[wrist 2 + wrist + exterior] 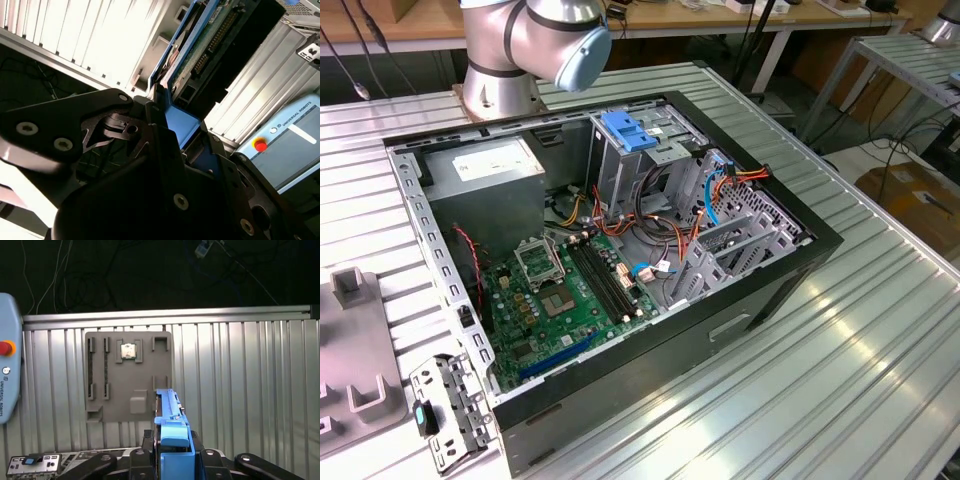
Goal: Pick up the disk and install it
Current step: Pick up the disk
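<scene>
In both wrist views my gripper is shut on the disk, black fingers pressed against its two sides. The disk shows edge-on in the first wrist view, with a blue plastic rail along it, held in the air above the ribbed metal table. The second wrist view shows the disk's green circuit-board face and blue rail reaching out of the gripper. The open computer case lies on the table in the exterior view, with a metal drive cage topped by a blue tab.
A grey fixture plate lies on the table beneath the held disk, with a small metal bracket near it. A teach pendant with a red button sits beside them. Motherboard, cables and a grey power supply fill the case.
</scene>
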Controlling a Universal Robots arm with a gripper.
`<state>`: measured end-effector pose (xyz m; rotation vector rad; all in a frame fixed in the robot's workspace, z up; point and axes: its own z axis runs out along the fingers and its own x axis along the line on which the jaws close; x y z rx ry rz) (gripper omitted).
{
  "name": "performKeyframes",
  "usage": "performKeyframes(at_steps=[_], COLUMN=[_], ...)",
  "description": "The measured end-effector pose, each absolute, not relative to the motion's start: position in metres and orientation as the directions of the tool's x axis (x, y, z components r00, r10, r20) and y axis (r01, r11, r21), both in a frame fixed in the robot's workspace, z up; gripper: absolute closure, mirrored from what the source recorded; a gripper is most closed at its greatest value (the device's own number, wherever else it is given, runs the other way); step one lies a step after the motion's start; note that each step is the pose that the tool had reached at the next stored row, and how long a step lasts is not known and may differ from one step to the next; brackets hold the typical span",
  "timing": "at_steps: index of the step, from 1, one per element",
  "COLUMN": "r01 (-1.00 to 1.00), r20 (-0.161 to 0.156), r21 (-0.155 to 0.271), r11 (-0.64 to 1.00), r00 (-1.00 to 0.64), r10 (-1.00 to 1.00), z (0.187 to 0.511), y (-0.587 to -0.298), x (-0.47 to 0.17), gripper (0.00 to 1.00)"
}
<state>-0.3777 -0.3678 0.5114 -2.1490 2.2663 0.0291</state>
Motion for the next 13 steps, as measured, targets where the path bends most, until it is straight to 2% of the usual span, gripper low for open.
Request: performKeyframes(at_steps=[13], r01=[-0.999], r20=[-0.026], r21=[0.002], r11=[0.053], r00=[-0.053], r10=[-0.998], z=[0.511], y=[-0.369], x=[-0.346], gripper=[0.63])
